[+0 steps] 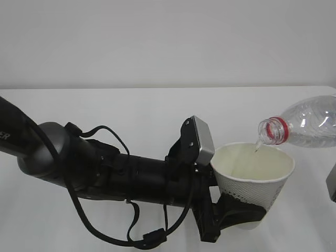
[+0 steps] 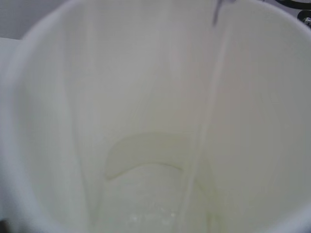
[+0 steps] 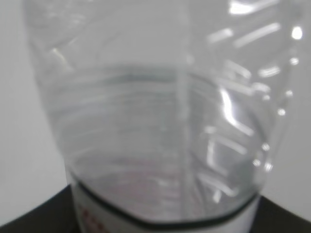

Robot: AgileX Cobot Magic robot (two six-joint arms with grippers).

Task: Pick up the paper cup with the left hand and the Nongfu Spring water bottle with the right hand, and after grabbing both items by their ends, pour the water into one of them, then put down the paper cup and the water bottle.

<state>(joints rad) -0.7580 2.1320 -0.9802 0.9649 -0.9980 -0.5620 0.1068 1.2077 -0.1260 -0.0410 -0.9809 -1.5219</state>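
Left hand (image 1: pixel 239 212) clamped partway round base of paper cup (image 1: pixel 255 181), at 5 o'clock. Right hand grips the bottle. Nongfu Spring water bottle (image 1: pixel 307 123) tilted at 3 o'clock, water (image 1: pixel 256 147) trickling in. White table (image 1: pixel 131 113), pale wall (image 1: pixel 168 42).

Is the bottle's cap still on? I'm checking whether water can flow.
No: the bottle lies tipped, its open red-ringed mouth over the cup, a thin stream falling in.
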